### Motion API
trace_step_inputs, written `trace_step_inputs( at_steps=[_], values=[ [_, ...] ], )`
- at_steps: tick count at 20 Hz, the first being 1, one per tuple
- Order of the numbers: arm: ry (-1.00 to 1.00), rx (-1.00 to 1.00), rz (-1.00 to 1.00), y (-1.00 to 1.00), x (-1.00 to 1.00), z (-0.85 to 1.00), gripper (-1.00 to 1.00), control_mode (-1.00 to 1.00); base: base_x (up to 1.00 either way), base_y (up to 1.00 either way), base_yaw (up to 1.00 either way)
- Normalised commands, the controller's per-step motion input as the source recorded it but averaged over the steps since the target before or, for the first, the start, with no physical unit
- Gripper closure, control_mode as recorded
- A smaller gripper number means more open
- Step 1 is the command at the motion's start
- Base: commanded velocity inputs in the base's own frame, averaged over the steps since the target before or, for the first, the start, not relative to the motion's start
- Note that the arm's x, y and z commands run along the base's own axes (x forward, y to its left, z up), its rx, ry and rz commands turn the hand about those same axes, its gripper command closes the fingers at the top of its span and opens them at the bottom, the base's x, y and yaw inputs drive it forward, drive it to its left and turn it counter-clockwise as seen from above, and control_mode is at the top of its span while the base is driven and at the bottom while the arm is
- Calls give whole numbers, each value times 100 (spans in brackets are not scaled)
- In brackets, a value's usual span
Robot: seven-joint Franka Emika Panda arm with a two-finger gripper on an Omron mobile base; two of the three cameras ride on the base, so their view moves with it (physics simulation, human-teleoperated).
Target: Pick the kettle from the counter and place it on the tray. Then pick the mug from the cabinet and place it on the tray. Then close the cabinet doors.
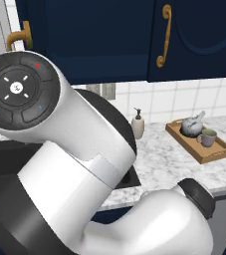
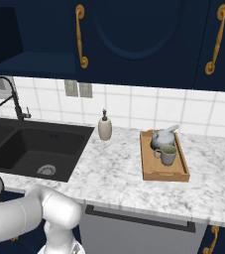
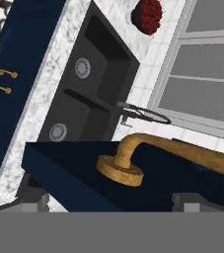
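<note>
From my seat I see the dark navy wall cabinet running along the top of both base views, with one of its cabinet doors swung out and lying right across the hand view, its curved brass handle close in front of the camera; a second door further right looks shut, its handle hanging vertically. Below that runs the speckled marble counter, with the black double sink set into it and the arched black tap behind the basins. On the right stretch of the counter sits the wooden tray, well apart from the sink. The pale grey kettle stands at the back end of the tray, and the greyish-olive mug stands upright just in front of it, near or perhaps touching it; I cannot tell which. A beige soap pump bottle stands on the counter between sink and tray, by the tiled wall. My gripper is up beside the open door's handle, with its fingers spread wide apart, one to either side of the handle base, clamped on nothing.
</note>
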Motion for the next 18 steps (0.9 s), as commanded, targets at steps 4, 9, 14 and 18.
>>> trace_step_inputs(
  at_steps=[4, 9, 14, 18],
  values=[
    [-1, 0, -12, -47, 28, -4, -100, -100, 0, 0, 0],
    [-5, 0, -8, -48, 35, -1, -100, -100, 0, 0, 0],
    [-5, 0, -8, -50, 40, -4, -100, -100, 0, 0, 0],
    [-4, 0, -9, -51, 49, -6, -100, -100, 0, 0, 0]
  ],
)
